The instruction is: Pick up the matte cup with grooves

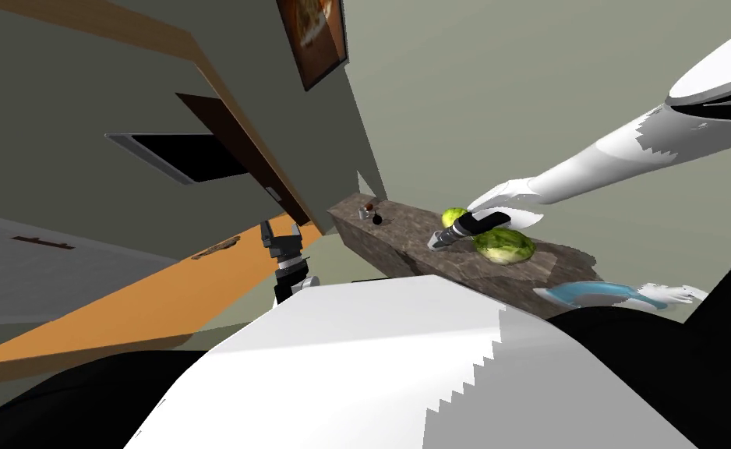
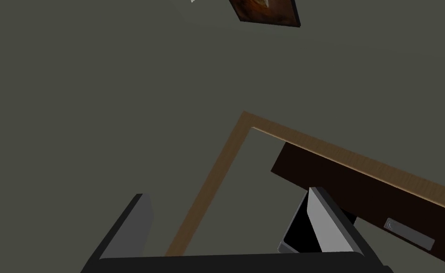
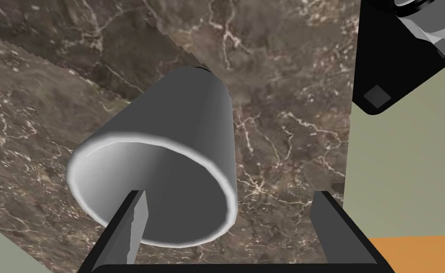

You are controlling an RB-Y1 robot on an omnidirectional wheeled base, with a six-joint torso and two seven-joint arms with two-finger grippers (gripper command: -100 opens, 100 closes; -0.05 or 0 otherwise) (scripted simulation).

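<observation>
**Right-arm approach to the cup.** The right gripper [image 3: 230,196] hangs over a dark marble counter [image 3: 288,109] with its fingers spread wide and nothing pinched. The target is a plain matte grey cup [image 3: 169,151], which rests on the marble with its open mouth turned toward the gripper. No grooves can be made out on its wall.

The cup sits off centre. One finger [image 3: 135,222] overlaps the mouth at the near rim. The other finger [image 3: 330,227] stands over bare marble, apart from the cup's outer wall. The rim on that side falls about midway between the two fingers. Whether the first fingertip is inside the mouth or merely in front of it cannot be told.

The left gripper [image 1: 282,238] is off the counter's edge, its fingers likewise spread and empty.

**Judged step:** setting up a rim pinch, one finger inside and one outside.
- Advance along the cup's axis until both fingertips are well past the rim.
- Keep the wall midway so neither finger nudges it first, then close slowly.
- A shallow pinch on a thin, smooth wall would likely let the cup swivel.
- Lift straight off the marble, away from the head of lettuce [image 1: 504,245] just beside the hand.
</observation>
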